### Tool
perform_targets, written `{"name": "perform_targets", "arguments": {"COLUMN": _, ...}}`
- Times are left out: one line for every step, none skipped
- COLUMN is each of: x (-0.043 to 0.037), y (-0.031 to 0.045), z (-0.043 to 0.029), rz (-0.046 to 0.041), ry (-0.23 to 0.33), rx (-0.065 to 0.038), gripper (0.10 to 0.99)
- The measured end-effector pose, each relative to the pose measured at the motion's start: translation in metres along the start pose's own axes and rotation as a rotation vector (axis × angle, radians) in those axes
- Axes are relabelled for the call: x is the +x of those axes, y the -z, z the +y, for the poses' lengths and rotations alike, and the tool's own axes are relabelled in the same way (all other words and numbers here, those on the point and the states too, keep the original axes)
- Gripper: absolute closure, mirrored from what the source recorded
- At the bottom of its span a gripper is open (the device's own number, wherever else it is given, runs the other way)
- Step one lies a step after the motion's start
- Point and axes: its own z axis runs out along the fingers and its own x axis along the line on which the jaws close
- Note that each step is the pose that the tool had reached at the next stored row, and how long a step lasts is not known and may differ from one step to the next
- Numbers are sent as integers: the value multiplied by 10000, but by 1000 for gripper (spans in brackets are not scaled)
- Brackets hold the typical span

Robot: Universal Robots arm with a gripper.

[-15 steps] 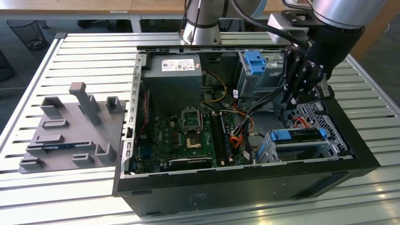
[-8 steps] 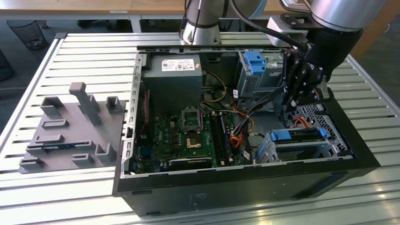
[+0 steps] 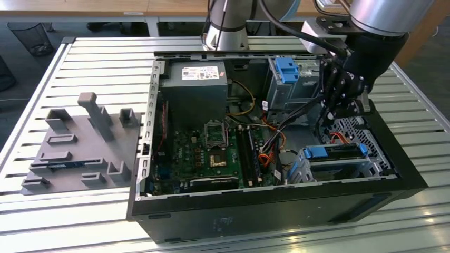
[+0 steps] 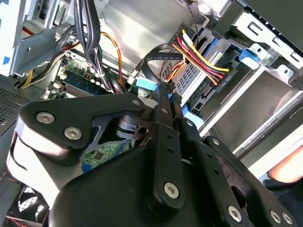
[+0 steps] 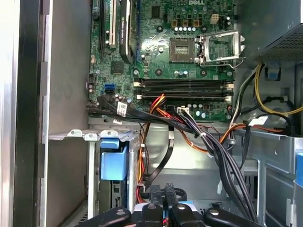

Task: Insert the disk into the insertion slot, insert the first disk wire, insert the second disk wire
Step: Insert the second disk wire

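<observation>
The disk (image 3: 338, 153), in its blue carrier, lies inside the insertion slot (image 3: 304, 169), the low perforated cage at the case's near corner on the exterior view's right. My gripper (image 3: 341, 118) reaches down into the case just behind that cage. In the second wrist view my gripper (image 4: 163, 92) is shut on the light-blue plug (image 4: 144, 84) of a looping black flat disk wire (image 4: 156, 51). A red, yellow and black wire bundle (image 4: 203, 61) ends in a black plug against the disk (image 4: 248, 54). In the first wrist view my gripper (image 5: 163, 208) sits beside the carrier's blue tab (image 5: 113, 163).
The open case holds a motherboard (image 3: 211, 153), a power supply (image 3: 193, 89) and a taller cage with a blue latch (image 3: 285, 71). Loose cables (image 5: 213, 146) cross between board and cages. A grey fixture plate (image 3: 77, 153) lies on the slatted table (image 3: 42, 211).
</observation>
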Motion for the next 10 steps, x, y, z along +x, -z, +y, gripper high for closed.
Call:
{"name": "perform_targets", "arguments": {"x": 0, "y": 0, "z": -1, "rz": 8, "ry": -1, "rx": 0, "gripper": 937}}
{"name": "perform_targets", "arguments": {"x": 0, "y": 0, "z": -2, "rz": 9, "ry": -1, "rx": 0, "gripper": 937}}
{"name": "perform_targets", "arguments": {"x": 2, "y": 1, "z": -3, "rz": 11, "ry": 0, "rx": 0, "gripper": 937}}
{"name": "perform_targets", "arguments": {"x": 9, "y": 0, "z": -3, "rz": 1, "ry": 0, "rx": 0, "gripper": 937}}
{"name": "perform_targets", "arguments": {"x": 21, "y": -1, "z": -3, "rz": -29, "ry": 0, "rx": 1, "gripper": 937}}
{"name": "perform_targets", "arguments": {"x": 35, "y": -1, "z": -3, "rz": -75, "ry": 1, "rx": 0, "gripper": 937}}
{"name": "perform_targets", "arguments": {"x": 53, "y": -2, "z": -3, "rz": -136, "ry": 1, "rx": 0, "gripper": 937}}
{"name": "perform_targets", "arguments": {"x": 71, "y": -3, "z": -3, "rz": -208, "ry": 2, "rx": 0, "gripper": 937}}
{"name": "perform_targets", "arguments": {"x": 89, "y": -5, "z": -3, "rz": -286, "ry": 2, "rx": 0, "gripper": 937}}
{"name": "perform_targets", "arguments": {"x": 109, "y": -6, "z": -3, "rz": -375, "ry": 3, "rx": 0, "gripper": 937}}
